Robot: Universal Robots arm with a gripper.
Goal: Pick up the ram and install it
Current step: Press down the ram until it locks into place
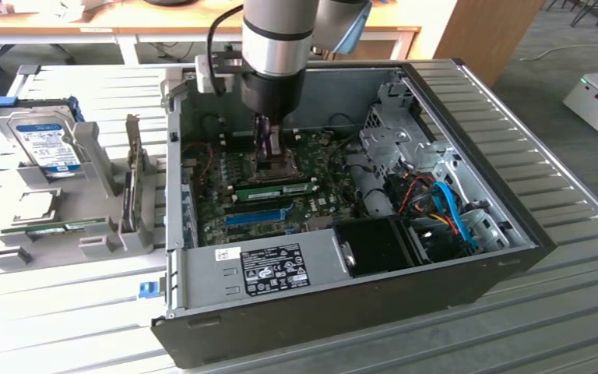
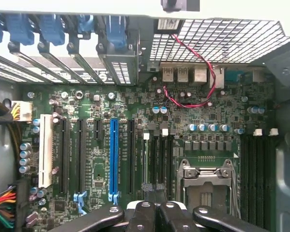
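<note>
The hand (image 1: 275, 156), closed and apparently holding nothing, hangs over the motherboard (image 1: 278, 187); the ram (image 1: 276, 189) lies just beside it, lengthwise across the board.

Your arm (image 1: 276, 39) comes straight down from above, its silver and black wrist held upright. The hand (image 1: 270, 148) points directly downward, low inside the open computer case. Its fingers (image 2: 157, 212) are closed tight against each other, dark tips pressed together side by side.
</note>
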